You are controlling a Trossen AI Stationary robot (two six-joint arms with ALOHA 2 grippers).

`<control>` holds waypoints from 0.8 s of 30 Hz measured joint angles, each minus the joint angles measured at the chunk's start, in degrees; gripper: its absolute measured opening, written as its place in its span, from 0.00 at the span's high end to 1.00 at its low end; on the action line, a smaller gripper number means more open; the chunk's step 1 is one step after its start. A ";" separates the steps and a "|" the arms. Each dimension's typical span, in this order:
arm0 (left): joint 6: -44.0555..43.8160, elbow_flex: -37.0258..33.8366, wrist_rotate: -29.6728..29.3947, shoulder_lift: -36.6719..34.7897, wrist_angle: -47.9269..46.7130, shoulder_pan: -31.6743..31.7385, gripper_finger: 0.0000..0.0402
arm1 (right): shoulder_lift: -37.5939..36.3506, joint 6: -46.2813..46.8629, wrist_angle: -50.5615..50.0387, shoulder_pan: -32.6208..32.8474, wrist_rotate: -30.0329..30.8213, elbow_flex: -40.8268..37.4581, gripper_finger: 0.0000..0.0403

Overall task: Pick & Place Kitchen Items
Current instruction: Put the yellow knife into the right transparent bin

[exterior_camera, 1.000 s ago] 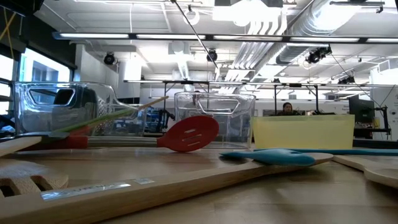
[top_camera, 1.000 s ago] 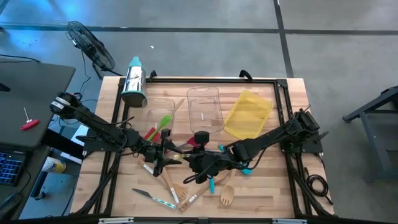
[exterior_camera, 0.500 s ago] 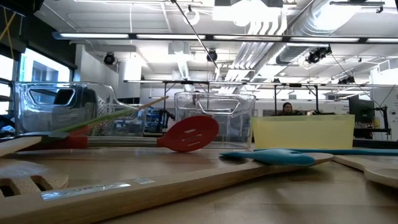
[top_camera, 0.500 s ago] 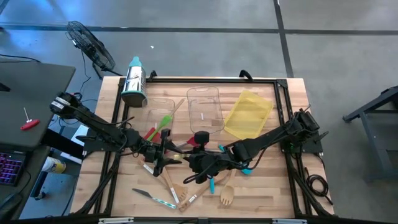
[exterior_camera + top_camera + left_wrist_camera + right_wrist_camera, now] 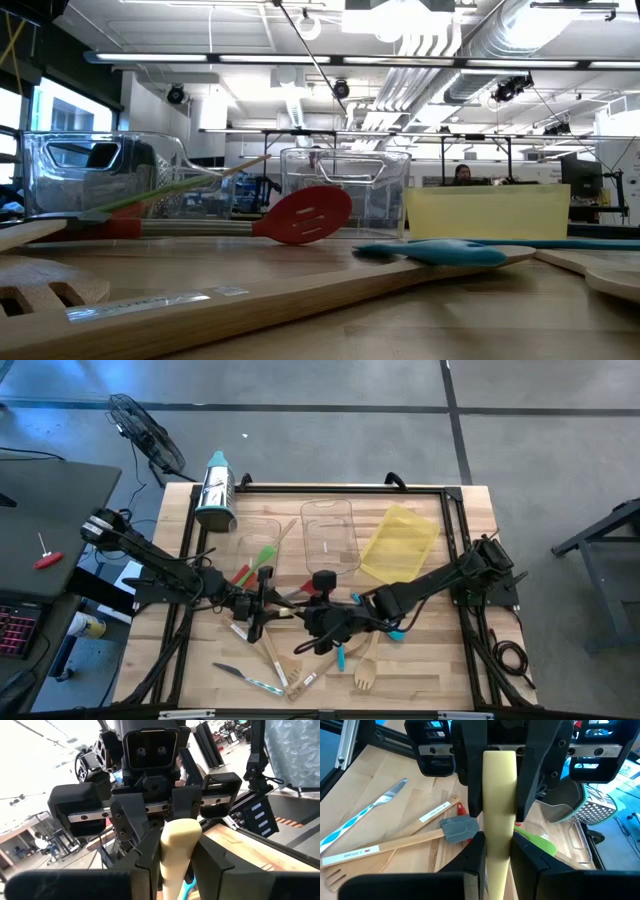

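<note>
**Both hands on one pale handle at mid-bench**

Two clear bins (image 5: 329, 535) and a yellow bin (image 5: 400, 543) sit toward the far side of the bench (image 5: 440, 670); a wood-handled green spatula leans on the smaller clear bin's rim. All three bins look empty. A steel cylinder (image 5: 215, 490) lies at the far left corner. On the near side lie wooden forks (image 5: 364, 676), a grey spatula (image 5: 457, 827) and a blue-handled knife (image 5: 250, 680); a red slotted spatula (image 5: 305, 214) and a teal one (image 5: 440, 251) rest nearby. The left hand (image 5: 252, 607) and right hand (image 5: 318, 622) meet tip to tip high over mid-bench, each closed narrowly on opposite ends of a cream utensil handle (image 5: 499, 800).
</note>
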 joint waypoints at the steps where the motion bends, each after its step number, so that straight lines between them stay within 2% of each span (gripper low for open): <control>1: -0.11 0.00 -0.45 0.00 -0.04 0.00 0.80 | 0.00 0.00 -0.05 0.00 0.04 0.00 0.87; 7: -0.61 0.00 -0.84 0.00 -0.15 0.00 0.80 | 0.00 0.04 0.01 0.00 0.17 0.00 0.85; 16: -1.12 0.04 -1.69 0.04 -0.85 0.04 0.80 | 0.00 4.06 0.90 0.05 0.51 0.00 0.40; 20: -1.45 0.04 -1.73 0.04 -1.13 0.04 0.80 | 0.00 4.28 0.50 0.27 4.30 0.00 0.32; 24: -1.82 0.04 -1.73 0.04 -1.32 0.04 0.80 | 0.00 4.27 -1.60 1.27 9.05 0.00 0.30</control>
